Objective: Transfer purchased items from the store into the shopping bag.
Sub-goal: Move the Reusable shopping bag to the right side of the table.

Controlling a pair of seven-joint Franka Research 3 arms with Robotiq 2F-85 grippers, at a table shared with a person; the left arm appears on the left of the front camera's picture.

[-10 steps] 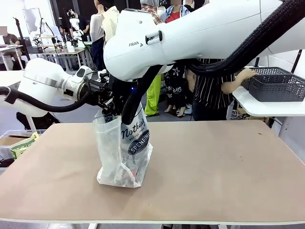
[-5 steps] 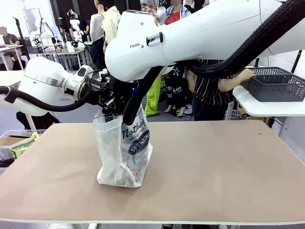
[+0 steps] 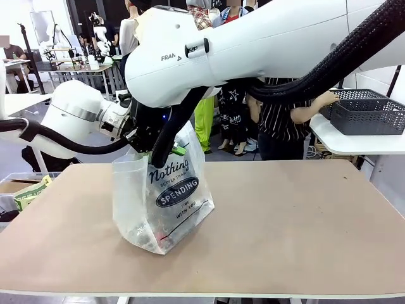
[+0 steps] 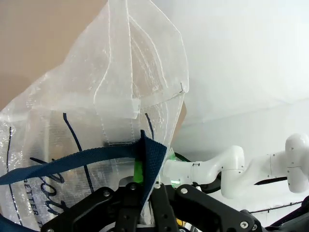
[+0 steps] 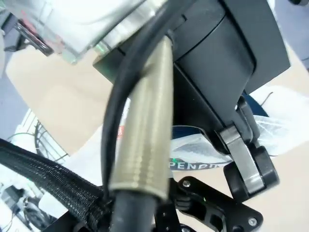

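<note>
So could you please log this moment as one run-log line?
left gripper: shut on dark handle | shopping bag: upright on table | right gripper: shut

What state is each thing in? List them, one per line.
Shopping bag: upright on the table, held at its top, goods inside.
Left claw: shut on the bag's dark handle.
Right claw: shut, at the bag's top.
Mesh basket: on the side table, a person's hand on it.

Bag (image 3: 161,202) top hidden behind right arm (image 3: 253,44) in front view; goods (image 3: 161,237) inside dim through plastic, type not readable. Left gripper (image 4: 145,193) fingers cut off by bottom edge in left wrist view. Right wrist view: near hardware blocks right gripper; bag print cut to "PENDING". Basket (image 3: 367,111) cropped at right edge.
</note>
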